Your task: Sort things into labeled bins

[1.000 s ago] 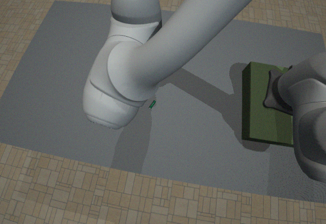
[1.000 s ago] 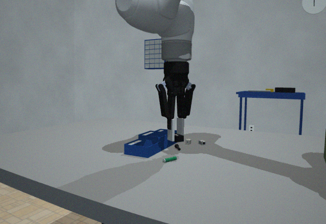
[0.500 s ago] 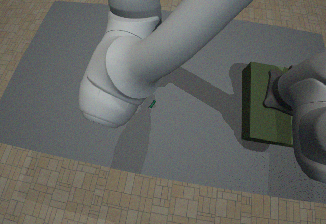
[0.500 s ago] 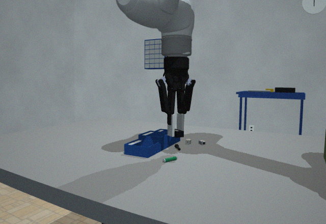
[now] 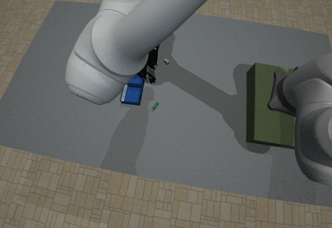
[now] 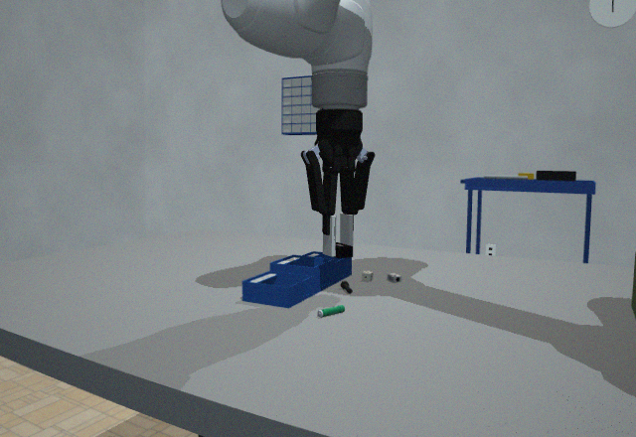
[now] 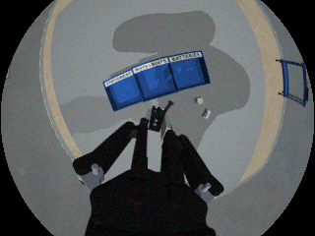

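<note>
Bolt on table, beside bins (image 7: 157, 79)

In the top view the arm (image 5: 128, 27) is covering most of the blue bins (image 5: 133, 93); their white labels (image 7: 156, 66) are staying too blurred to read, and the dark piece at the end effector (image 7: 157, 120) is too small to identify

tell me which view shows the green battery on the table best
The exterior view: the green battery lies in plain sight in front of the blue bins, its pale end showing. The top view shows it too, but smaller, just off the bins' corner. In the wrist view it does not appear.
</note>
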Controlling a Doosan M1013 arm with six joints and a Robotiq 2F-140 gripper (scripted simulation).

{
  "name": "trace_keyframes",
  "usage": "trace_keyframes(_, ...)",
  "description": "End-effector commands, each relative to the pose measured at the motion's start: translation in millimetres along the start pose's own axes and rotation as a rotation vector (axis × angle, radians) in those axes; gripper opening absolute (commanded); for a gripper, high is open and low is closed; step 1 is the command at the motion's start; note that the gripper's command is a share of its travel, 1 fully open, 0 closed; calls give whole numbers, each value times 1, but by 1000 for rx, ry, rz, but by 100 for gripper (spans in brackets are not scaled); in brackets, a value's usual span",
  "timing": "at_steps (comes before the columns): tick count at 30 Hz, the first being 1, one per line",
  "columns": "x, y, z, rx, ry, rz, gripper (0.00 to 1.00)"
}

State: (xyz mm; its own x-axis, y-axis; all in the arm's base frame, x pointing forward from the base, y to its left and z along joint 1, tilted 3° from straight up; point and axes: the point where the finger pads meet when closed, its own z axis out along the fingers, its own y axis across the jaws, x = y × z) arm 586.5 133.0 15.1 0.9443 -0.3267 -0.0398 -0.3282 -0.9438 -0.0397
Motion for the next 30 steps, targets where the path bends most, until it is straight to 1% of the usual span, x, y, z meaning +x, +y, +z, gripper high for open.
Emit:
trace_keyframes(1, 17, 7, 0, 1, 0, 0, 13)
trace_keyframes(3, 17, 7, 0, 1, 0, 0, 13)
trace_keyframes(7, 39, 17, 0, 1, 0, 0, 13)
trace_keyframes(10, 55, 25, 0, 0, 0, 150, 13)
trace_keyframes(18, 99, 44, 0, 4, -1, 474, 13)
trace_keyframes(20, 99, 44, 0, 4, -1, 474, 13)
trace_keyframes(21, 105, 47, 0, 1, -1, 586, 13)
trace_keyframes(23, 114, 51, 0, 4, -1, 641, 13)
trace_keyframes(30, 114, 51, 0, 5, -3, 914, 13)
